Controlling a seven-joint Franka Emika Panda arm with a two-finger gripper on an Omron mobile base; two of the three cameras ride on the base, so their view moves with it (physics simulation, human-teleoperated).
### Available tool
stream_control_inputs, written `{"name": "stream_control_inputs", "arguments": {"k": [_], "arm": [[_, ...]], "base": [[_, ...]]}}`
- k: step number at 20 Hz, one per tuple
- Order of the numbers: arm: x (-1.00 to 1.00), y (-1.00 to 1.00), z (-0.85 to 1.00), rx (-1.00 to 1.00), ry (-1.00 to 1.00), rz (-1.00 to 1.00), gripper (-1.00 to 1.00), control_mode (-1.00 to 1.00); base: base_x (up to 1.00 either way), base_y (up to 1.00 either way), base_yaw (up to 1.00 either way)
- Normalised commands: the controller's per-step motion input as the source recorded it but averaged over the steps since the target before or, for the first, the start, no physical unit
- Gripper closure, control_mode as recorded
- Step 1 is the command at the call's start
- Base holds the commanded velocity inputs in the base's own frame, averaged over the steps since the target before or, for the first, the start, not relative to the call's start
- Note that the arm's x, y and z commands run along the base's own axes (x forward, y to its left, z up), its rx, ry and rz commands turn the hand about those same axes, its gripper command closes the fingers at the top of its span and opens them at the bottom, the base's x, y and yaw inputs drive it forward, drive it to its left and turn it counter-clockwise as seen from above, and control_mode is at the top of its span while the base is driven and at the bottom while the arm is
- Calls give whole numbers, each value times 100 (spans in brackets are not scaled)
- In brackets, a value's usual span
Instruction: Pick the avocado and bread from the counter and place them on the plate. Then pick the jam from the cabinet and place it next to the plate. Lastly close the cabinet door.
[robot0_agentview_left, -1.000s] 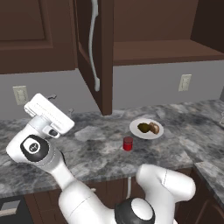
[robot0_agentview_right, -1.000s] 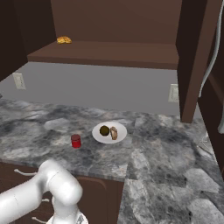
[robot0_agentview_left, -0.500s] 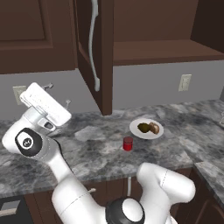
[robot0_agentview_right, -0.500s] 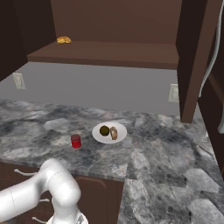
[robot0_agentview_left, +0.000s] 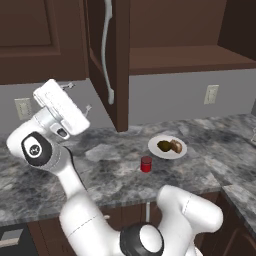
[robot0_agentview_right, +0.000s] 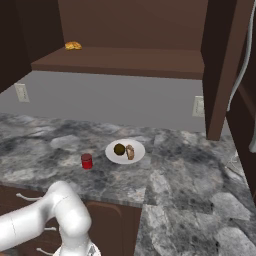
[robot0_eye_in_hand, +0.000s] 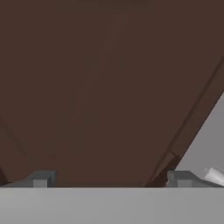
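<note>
The white plate (robot0_agentview_left: 167, 153) (robot0_agentview_right: 116, 157) sits on the counter, carrying the dark avocado (robot0_agentview_left: 164, 146) (robot0_agentview_right: 119, 149) and the brown bread (robot0_agentview_left: 175, 146) (robot0_agentview_right: 130, 151). Left of the plate stands the small red jam (robot0_agentview_left: 146, 164) (robot0_agentview_right: 87, 161) jar. The cabinet door (robot0_agentview_left: 100, 65) (robot0_agentview_right: 220, 65) hangs open, swung out toward me, its white handle (robot0_agentview_left: 106, 50) (robot0_agentview_right: 245, 50) on the outer face. My gripper (robot0_agentview_left: 78, 97) (robot0_eye_in_hand: 110, 179) is raised left of the door, facing that outer face. It is open with nothing between its fingertips (robot0_eye_in_hand: 41, 178).
A small yellow item (robot0_agentview_right: 73, 46) lies at the back left of the open cabinet's shelf (robot0_agentview_right: 120, 62). Wall outlets (robot0_agentview_left: 211, 93) (robot0_agentview_right: 21, 91) sit above the grey marble counter (robot0_agentview_left: 210, 135). Closed upper cabinets (robot0_agentview_left: 30, 40) are to the left.
The hand has risen and swung toward the open door's outer face. The plate, food and jam have not moved. The jaws stayed open.
</note>
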Motion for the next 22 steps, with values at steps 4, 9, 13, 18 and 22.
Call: {"name": "stream_control_inputs", "arguments": {"k": [4, 9, 13, 18, 22], "arm": [[0, -68, 34, 15, -17, 0, -100, -100], [0, -77, 45, 19, -20, 2, -100, -100], [0, -87, 42, 20, -23, 6, -100, -100], [15, -94, 1, 16, -19, 22, -100, -100], [68, -83, -43, 4, -18, 30, -100, -100]], "base": [[0, 0, 0], [0, 0, 0], [0, 0, 0], [0, 0, 0], [0, 0, 0]]}}
